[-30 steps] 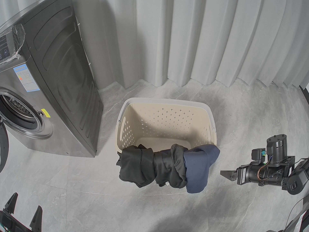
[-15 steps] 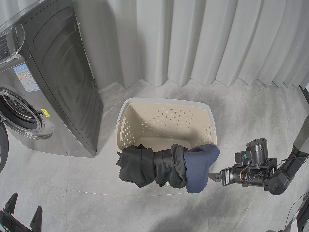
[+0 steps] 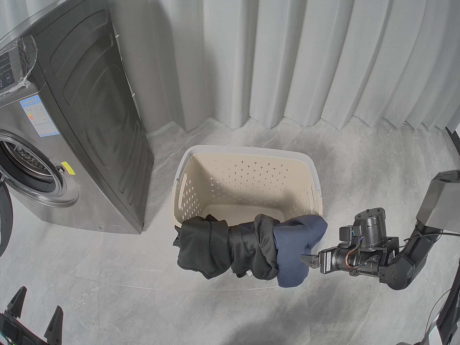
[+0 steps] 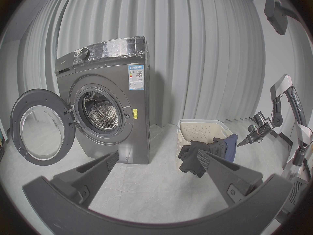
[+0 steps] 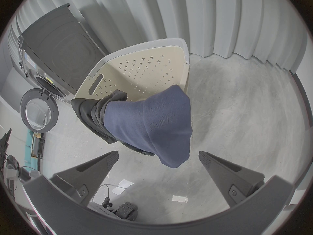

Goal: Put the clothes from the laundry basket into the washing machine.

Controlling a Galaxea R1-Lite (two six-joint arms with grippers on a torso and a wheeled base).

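Head view first: the right gripper (image 3: pixel 306 259) sits low with its tips right at the edge of the navy garment (image 3: pixel 292 245). That garment hangs over the near rim of the laundry basket (image 3: pixel 244 149), the dark clothes (image 3: pixel 220 247) are bunched just past it, and the washing machine (image 3: pixel 72 120) stands well beyond those. On to the left wrist view: the left gripper (image 4: pixel 156 154) has its fingers spread wide on nothing, well short of the machine ahead of it. The door (image 4: pixel 40 126) is swung open and the drum (image 4: pixel 99 110) looks bare. Right wrist view now: fingers apart and nothing clamped, the navy cloth (image 5: pixel 153 121) dead ahead between them. By my read nothing is loaded yet, so every piece has yet to be lifted and carried across.
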